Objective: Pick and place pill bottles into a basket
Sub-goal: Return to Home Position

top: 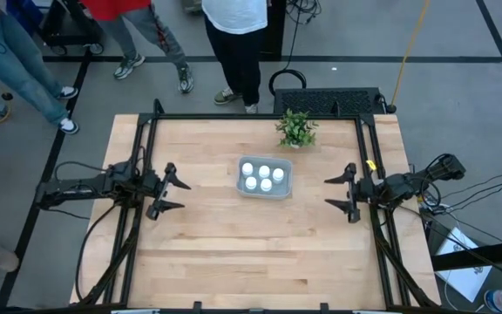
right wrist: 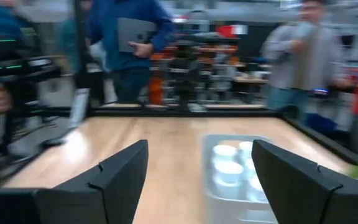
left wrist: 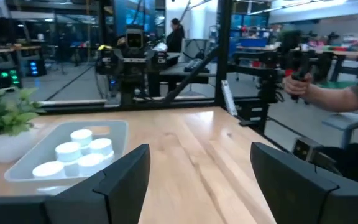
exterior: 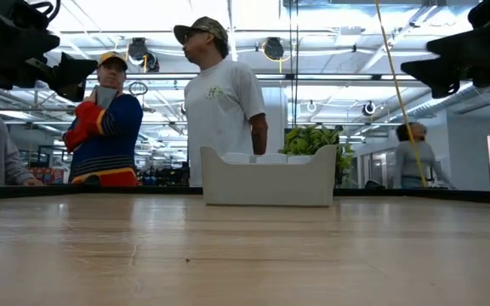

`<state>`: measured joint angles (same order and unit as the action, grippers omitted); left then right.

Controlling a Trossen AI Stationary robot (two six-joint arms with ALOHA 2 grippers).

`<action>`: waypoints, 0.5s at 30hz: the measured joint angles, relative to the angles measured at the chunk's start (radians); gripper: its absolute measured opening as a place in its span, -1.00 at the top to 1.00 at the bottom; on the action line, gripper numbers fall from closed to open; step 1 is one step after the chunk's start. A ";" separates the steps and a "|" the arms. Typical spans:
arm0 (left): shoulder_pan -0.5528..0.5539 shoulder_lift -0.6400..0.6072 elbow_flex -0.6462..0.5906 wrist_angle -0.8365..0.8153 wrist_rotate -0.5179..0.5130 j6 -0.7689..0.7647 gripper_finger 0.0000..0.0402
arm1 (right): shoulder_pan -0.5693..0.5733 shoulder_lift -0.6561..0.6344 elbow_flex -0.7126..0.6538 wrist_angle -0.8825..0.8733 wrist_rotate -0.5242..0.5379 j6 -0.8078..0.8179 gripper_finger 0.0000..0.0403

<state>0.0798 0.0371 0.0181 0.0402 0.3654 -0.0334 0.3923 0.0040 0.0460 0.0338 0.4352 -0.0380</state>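
Five pill bottles point(top: 264, 172), as best the crowded white caps can be counted from above, stand inside the basket point(top: 286, 190) near the middle of the table point(top: 234, 253), close to the potted plant point(top: 295, 128). The left gripper point(top: 186, 195) and right gripper point(top: 326, 192) hover on either side, well apart from the basket, fingers spread and holding nothing. Placing looks finished. The step in hand seems to be the return to rest, which calls only for drawing both arms back clear of the basket.
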 joint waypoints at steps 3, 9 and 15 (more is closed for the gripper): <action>0.003 0.016 0.000 0.003 0.026 0.000 -0.41 | 0.000 -0.002 0.000 0.010 -0.100 -0.005 -0.41; 0.005 0.083 0.000 -0.010 -0.112 0.027 -0.39 | 0.000 0.004 0.000 -0.007 -0.043 -0.052 -0.41; 0.005 0.148 -0.002 -0.016 -0.195 -0.031 -0.41 | 0.000 0.025 0.000 -0.004 -0.044 -0.107 -0.41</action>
<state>0.0849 0.1846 0.0166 0.0242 0.1703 -0.0648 0.3920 0.0290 0.0458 0.0298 0.3908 -0.1449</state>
